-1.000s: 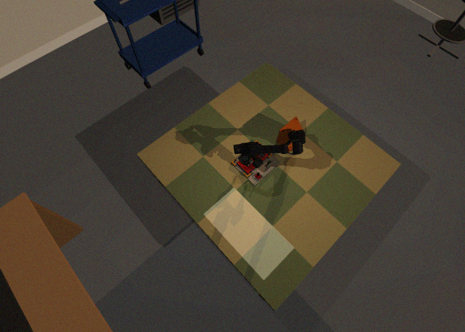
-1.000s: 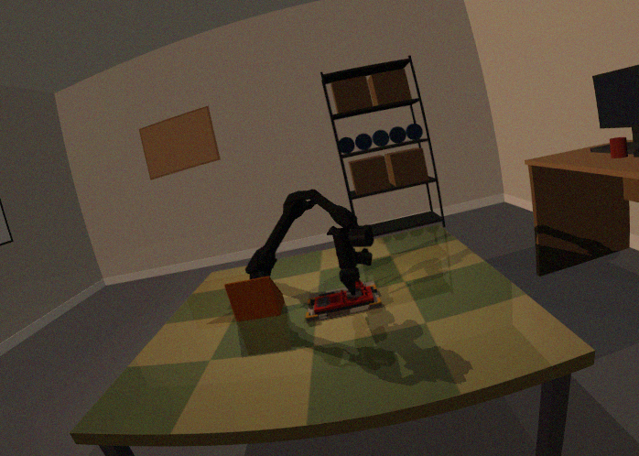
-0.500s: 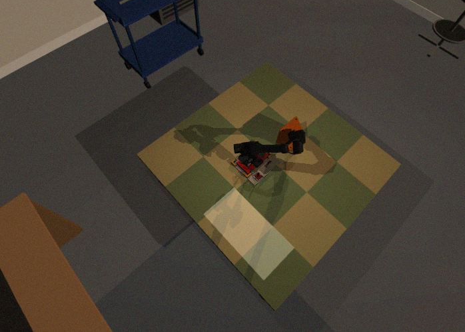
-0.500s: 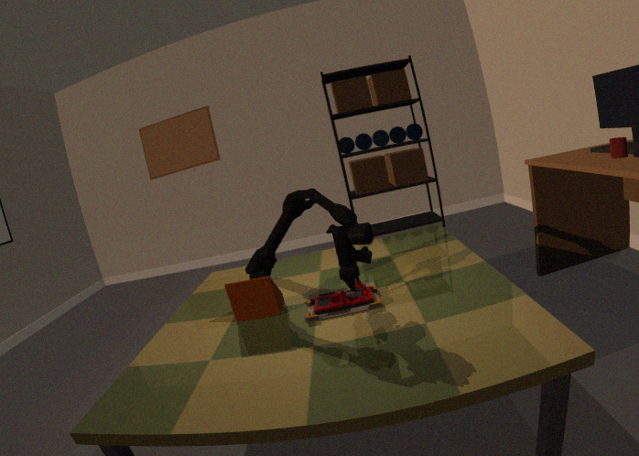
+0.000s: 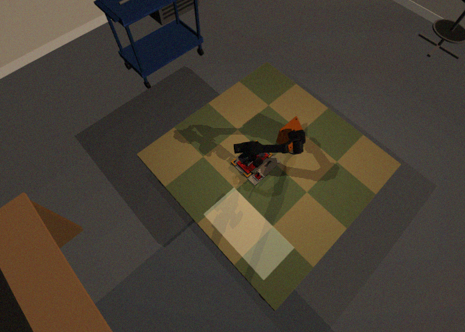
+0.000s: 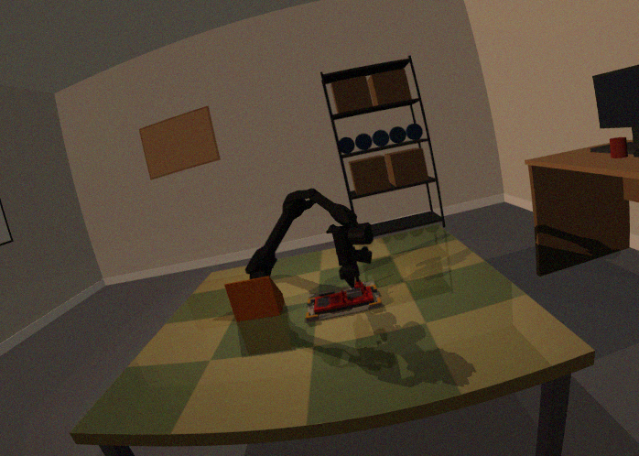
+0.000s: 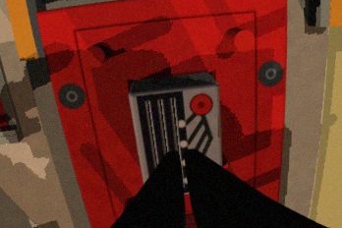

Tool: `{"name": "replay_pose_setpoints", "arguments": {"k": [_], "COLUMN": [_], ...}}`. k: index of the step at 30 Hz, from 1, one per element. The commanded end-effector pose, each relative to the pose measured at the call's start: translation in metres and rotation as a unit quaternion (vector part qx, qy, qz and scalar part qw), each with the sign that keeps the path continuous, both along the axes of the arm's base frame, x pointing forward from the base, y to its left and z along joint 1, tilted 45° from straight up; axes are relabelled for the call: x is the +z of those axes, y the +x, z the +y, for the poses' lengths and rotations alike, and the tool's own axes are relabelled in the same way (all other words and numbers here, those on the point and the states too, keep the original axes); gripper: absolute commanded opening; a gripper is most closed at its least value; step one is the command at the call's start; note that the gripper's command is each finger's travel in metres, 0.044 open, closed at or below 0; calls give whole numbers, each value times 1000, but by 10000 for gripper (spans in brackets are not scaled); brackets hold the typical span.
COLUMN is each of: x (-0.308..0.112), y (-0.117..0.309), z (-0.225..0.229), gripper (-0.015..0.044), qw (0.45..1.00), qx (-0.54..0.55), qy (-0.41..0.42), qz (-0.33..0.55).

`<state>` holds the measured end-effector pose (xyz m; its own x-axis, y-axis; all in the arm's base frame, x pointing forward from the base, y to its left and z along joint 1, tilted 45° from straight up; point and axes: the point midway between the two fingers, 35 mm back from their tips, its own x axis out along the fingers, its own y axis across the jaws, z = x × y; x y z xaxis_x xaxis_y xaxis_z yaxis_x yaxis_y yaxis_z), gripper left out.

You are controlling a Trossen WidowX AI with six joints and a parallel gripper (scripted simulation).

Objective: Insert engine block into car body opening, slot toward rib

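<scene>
The red car body (image 5: 244, 167) (image 6: 338, 303) (image 7: 197, 7) lies flat in a grey frame (image 7: 306, 118) on the table. The grey engine block (image 7: 172, 86) is upright in the opening near the middle of the body. Its top shows dark slots at left and a red round mark at right; a strip of its far side shows above the body. How deep it sits is hard to tell. My gripper (image 6: 353, 285) (image 7: 182, 161) is shut and empty, its fingertips together over the block's near part. Whether they touch it, and which side faces the rib, I cannot tell.
An orange block (image 5: 289, 129) (image 6: 255, 298) stands on the checkered table (image 5: 311, 223) (image 6: 247, 389), near the arm's base. Orange corner pieces (image 7: 10, 10) flank the car body. A blue cart (image 5: 157, 54) stands on the floor beyond the table.
</scene>
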<state>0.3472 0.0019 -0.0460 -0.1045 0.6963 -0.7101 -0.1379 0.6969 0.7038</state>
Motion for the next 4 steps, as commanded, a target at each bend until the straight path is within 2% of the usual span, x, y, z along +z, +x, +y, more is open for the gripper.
{"name": "replay_pose_setpoints", "arguments": {"k": [1, 4], "x": [0, 0], "y": [0, 0], "z": [-1, -1], "gripper": [0, 0], "qw": [1000, 1000], "qx": [1, 1], "qy": [-1, -1], "qz": [-1, -1]}}
